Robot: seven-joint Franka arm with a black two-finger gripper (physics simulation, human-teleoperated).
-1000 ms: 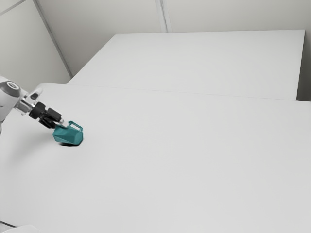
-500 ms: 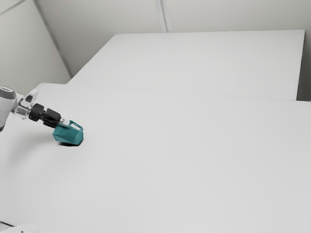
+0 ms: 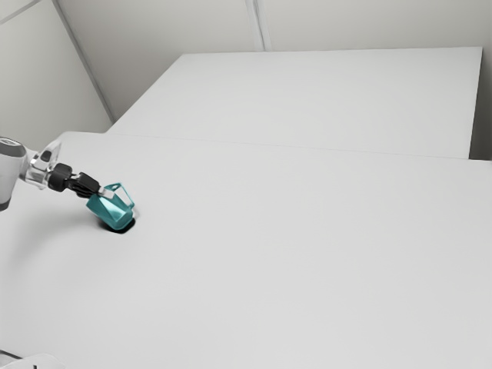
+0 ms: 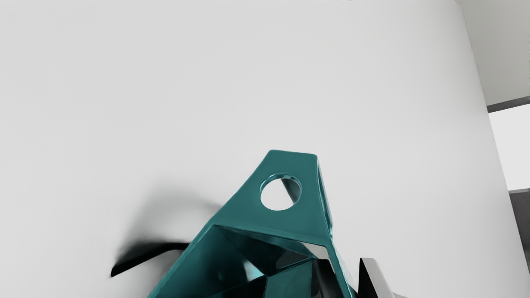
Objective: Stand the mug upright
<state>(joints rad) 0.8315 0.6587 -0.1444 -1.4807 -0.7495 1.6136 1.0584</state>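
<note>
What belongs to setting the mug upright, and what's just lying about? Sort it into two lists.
For the job:
- teal mug, tilted
- claw, gripping its wall, one finger inside

Just there:
- white table, only the surface underneath
- white surface beyond the table

The teal mug (image 3: pixel 113 213) has glossy, faceted sides and an angular handle (image 4: pixel 285 219) with a rounded opening. It is tilted at the exterior view's left, its open mouth higher than its base, which is down near the desk (image 3: pixel 307 254).
</note>
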